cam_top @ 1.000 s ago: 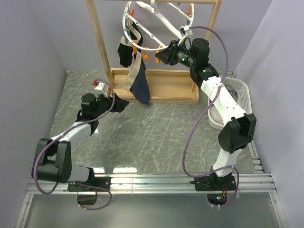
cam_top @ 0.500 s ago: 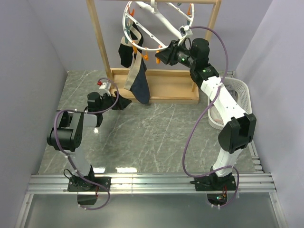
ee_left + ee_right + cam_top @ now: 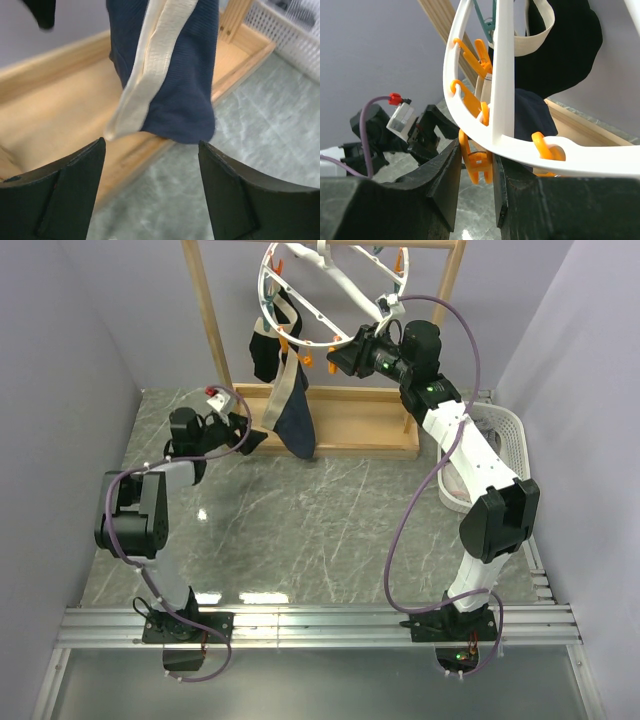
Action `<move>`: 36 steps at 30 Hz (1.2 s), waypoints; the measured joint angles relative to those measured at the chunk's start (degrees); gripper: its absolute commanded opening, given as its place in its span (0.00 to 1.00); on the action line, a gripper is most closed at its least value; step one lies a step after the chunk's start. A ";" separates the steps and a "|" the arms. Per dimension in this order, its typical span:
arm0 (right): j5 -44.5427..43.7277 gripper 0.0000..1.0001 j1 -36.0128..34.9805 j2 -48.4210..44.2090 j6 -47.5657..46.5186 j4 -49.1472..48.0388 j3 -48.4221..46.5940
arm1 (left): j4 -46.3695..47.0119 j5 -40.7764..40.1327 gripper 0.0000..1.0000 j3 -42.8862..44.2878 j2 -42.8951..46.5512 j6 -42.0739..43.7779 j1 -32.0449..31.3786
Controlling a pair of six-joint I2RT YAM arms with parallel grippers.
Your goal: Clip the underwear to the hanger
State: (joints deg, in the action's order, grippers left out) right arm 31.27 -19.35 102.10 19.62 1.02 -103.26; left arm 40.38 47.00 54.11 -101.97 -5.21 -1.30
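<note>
Now the left claw (image 3: pixel 151 146), wide open and empty, has swung up from the top view's left to face the underwear (image 3: pixel 292 415) dangling upper centre. The right claw (image 3: pixel 333 357) pinches an orange clip (image 3: pixel 475 165) on the hanger (image 3: pixel 268 300); grabbing the loose end likely comes next.

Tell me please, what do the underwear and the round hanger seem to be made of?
The underwear looks like knitted fabric, perhaps cotton: matte navy, fine ribs, cream elastic-looking waistband. The hanger looks like moulded plastic: smooth, white, slightly glossy.
</note>
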 measured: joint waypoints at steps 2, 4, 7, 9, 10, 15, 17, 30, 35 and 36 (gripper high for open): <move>0.09 0.00 0.00 0.02 -0.20 0.00 0.00 | -4.17 2.05 0.74 2.43 0.02 6.86 0.46; 0.24 0.00 0.00 0.02 -0.39 0.02 0.00 | -11.39 5.16 0.72 6.43 -0.22 15.41 0.94; 0.46 0.00 0.00 0.00 -0.63 0.00 0.00 | -21.29 8.04 0.70 14.45 -1.68 26.91 1.16; 0.52 0.00 0.00 0.00 -0.76 -0.02 0.00 | -25.35 9.27 0.70 18.67 -2.80 31.76 1.16; 0.55 0.00 0.00 0.00 -0.81 -0.02 0.00 | -26.88 9.70 0.69 20.33 -3.34 33.83 1.16; 0.68 0.00 0.00 0.02 -1.05 -0.04 0.00 | -32.81 10.60 0.69 22.84 -4.63 43.63 1.16; 0.72 0.00 0.00 0.02 -1.07 -0.04 0.00 | -35.76 10.21 0.68 22.56 -4.57 50.71 1.16; 1.14 0.00 0.11 0.02 -1.03 -0.11 0.00 | -9.29 2.14 0.71 -0.20 0.02 74.97 1.09; 1.16 0.00 0.11 0.02 -1.03 -0.13 0.00 | -0.22 0.15 0.65 1.62 -1.09 74.88 0.72; 1.18 0.00 0.11 0.02 -1.03 -0.13 0.00 | 0.66 -0.04 0.63 2.67 -1.79 74.51 0.61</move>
State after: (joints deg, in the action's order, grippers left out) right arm 32.45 -19.25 102.13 18.59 0.89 -103.26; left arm 41.04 46.96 56.77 -103.77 69.30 -0.69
